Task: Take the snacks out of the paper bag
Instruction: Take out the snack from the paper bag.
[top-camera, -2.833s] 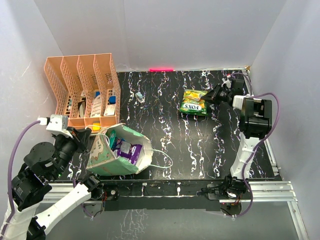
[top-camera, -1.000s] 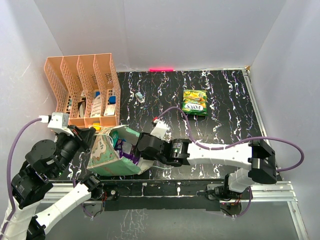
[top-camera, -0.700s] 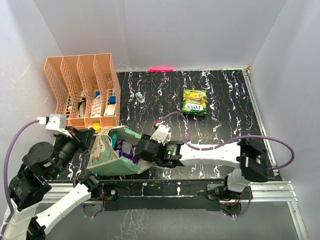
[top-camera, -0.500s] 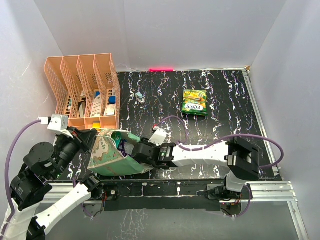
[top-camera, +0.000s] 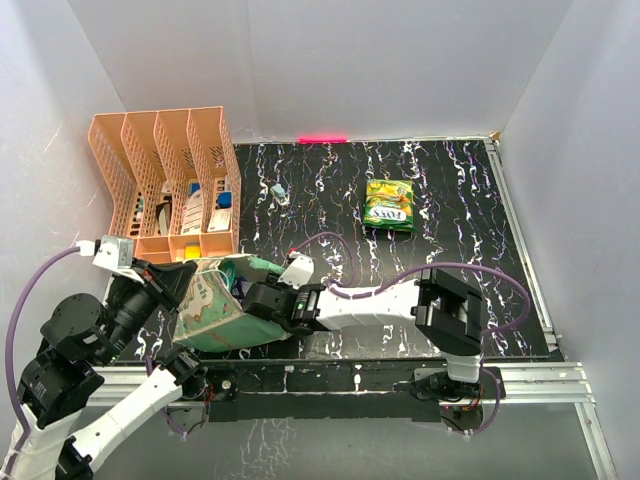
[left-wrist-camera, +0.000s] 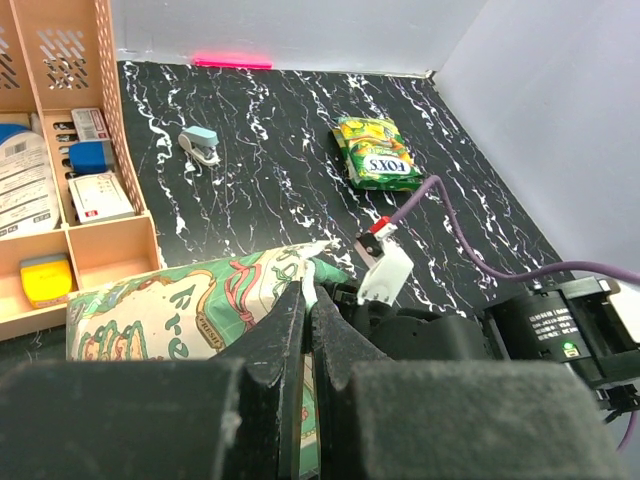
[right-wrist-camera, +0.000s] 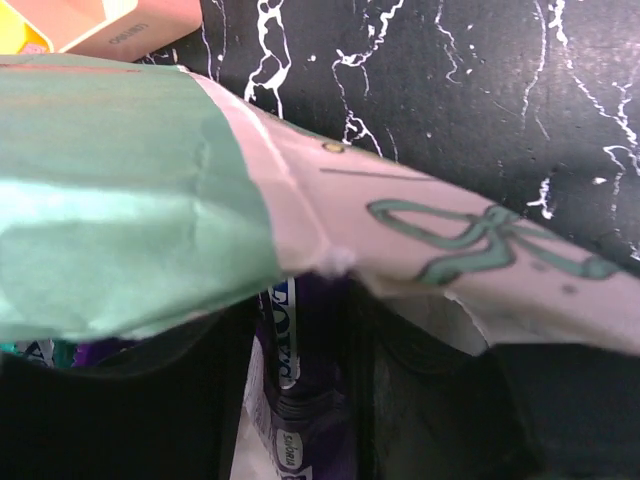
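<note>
Jaws of your left gripper (left-wrist-camera: 304, 296) are clenching on the upper rim of the paper bag (left-wrist-camera: 170, 305), propping its mouth open toward the right arm. Jaws of your right gripper (right-wrist-camera: 300, 335) are sitting inside that mouth, one on each side of a purple packet (right-wrist-camera: 305, 420). The wrist view does not show whether they are pressing the packet or only flanking it.

The purple packet is lying inside the bag, under the overhanging cream-and-mint wall, with a sliver of teal showing to its left. You are dealing with glossy film, so expect it to be light, soft and slippery, crumpling rather than resisting. Judge the best hold to be across the thin body or on a flat sealed edge. Use a firm but not crushing squeeze, since the contents are probably brittle.

The bag itself is thin paper: light, limp and easy to tear or drag along with the packet. Your left grip on the rim is therefore acting as the anchor, and a slow, straight draw out through the mouth looks safest.

Outside the bag, a green packet (top-camera: 390, 203) is lying flat on the black marbled table (top-camera: 470, 250), well apart from the bag. The orange file rack (top-camera: 165, 175) is standing just beside the bag on its far side.
</note>
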